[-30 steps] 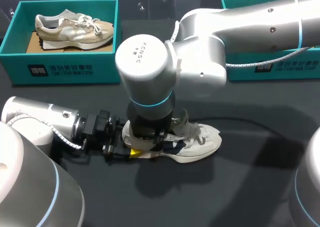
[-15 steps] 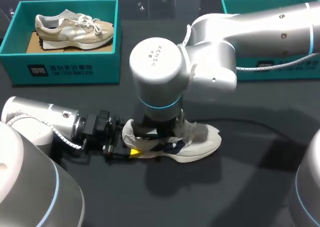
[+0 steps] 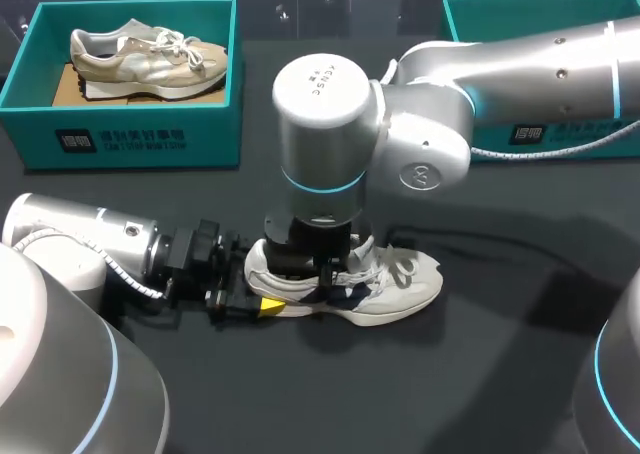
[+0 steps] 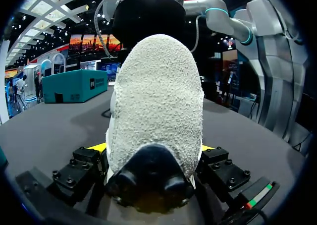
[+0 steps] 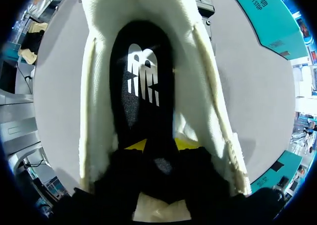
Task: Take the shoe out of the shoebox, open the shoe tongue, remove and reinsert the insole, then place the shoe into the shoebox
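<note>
The white shoe [image 3: 395, 289] lies on the table [image 3: 480, 374], outside any box, and the left gripper [image 4: 151, 153] clamps its heel from both sides. The right gripper [image 5: 161, 144] stands down inside the shoe's opening, just at the black insole [image 5: 141, 81]; it is partly open, but whether it is closing on the insole, I cannot tell. This looks like the insole step. The next move probably needs a sure pinch and a slow lift, with the heel held steady.
</note>
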Motion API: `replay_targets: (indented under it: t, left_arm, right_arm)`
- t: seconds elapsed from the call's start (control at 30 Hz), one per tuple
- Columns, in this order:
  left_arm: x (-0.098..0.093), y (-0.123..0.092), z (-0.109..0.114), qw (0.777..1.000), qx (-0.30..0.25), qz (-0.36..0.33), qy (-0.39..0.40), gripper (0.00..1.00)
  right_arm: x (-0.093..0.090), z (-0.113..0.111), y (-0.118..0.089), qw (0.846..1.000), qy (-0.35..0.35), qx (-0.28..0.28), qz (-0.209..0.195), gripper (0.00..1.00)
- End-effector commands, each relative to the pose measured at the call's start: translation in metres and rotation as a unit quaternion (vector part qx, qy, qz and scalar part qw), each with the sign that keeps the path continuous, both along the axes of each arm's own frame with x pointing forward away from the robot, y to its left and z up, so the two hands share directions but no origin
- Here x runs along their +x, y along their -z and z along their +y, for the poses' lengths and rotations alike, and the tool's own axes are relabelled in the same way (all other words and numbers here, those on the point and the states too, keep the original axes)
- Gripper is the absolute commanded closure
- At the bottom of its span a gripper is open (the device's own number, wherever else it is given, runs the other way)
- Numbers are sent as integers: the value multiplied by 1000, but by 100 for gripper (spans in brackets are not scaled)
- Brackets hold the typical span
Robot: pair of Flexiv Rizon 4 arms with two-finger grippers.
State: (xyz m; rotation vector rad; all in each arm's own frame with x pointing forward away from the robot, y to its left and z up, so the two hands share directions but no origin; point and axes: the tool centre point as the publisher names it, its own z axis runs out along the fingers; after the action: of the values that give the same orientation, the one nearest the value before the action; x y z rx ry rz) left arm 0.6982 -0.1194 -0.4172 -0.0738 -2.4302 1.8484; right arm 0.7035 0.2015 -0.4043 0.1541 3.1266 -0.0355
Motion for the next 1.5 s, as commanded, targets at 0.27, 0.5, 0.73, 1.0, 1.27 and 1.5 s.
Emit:
replay_targets:
  t: [0.27,0.5,0.73,1.0,1.27,1.5]
  left_arm:
    - [1,2,0,1000,0,-1,-1,100]
    - [1,2,0,1000,0,-1,-1,100]
    - [1,2,0,1000,0,-1,-1,100]
    - [1,2,0,1000,0,-1,-1,100]
    - [1,2,0,1000,0,-1,-1,100]
    - [1,2,0,1000,0,-1,-1,100]
  right_arm:
    - [-9,-6,13,1000,16,24,-11,100]
    - [-4,-13,-2,994,24,78,-67,100]
    - [-2,-18,-18,984,18,132,-121,100]
    - [-2,-21,-26,975,21,168,-147,100]
    - [1,-22,-31,964,22,210,-161,100]
    - [2,-30,-32,957,38,230,-171,100]
